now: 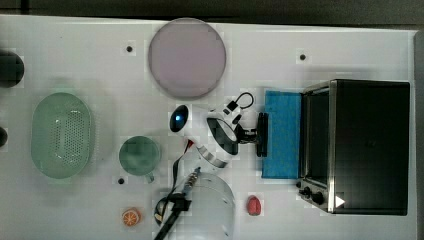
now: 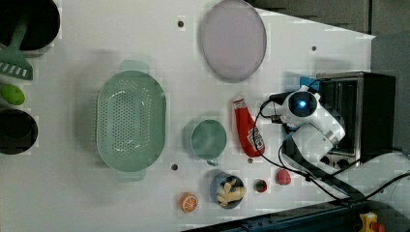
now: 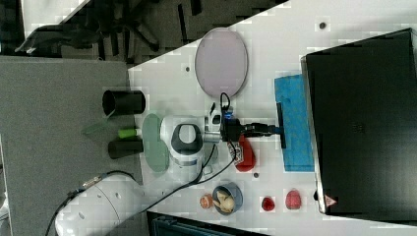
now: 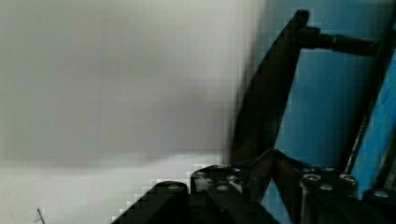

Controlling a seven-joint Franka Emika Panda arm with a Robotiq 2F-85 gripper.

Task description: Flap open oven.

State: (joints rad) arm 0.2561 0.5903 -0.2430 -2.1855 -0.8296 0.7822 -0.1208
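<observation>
A large white table (image 1: 75, 55) was seen carrying everything in the scene. The biggest thing on it was the black boxy toaster oven with a silver metal front frame (image 1: 370, 145), set at the top view's right edge, its black knobs near the lower corner of the frame. Its blue-tinted glass door (image 1: 282, 134) was found swung down almost flat toward the top view's left, so that the dark cavity behind the frame stood exposed. By this showing the task was judged nearly or wholly done: the flap lay open, and what remained, at most, was to press it fully down, let go and draw the arm clear.

The white robot arm (image 1: 215, 135) was stretched across the middle of the table toward the door. Its black gripper (image 1: 253, 135) was seen at the door's dark bar handle (image 1: 262, 134), the jaws drawn narrow around the bar and apparently pinching it; in the wrist view the handle (image 4: 266, 107) ran just past the gripper.

A round pale lilac plate (image 1: 187, 58) lay well apart at the top view's upper middle, and a pale green perforated oval colander (image 1: 62, 135) toward the top view's left. A green mug (image 1: 140, 156) stood near the arm's base. A small red strawberry-like toy (image 1: 254, 205) rested just beside the door's lower corner.
</observation>
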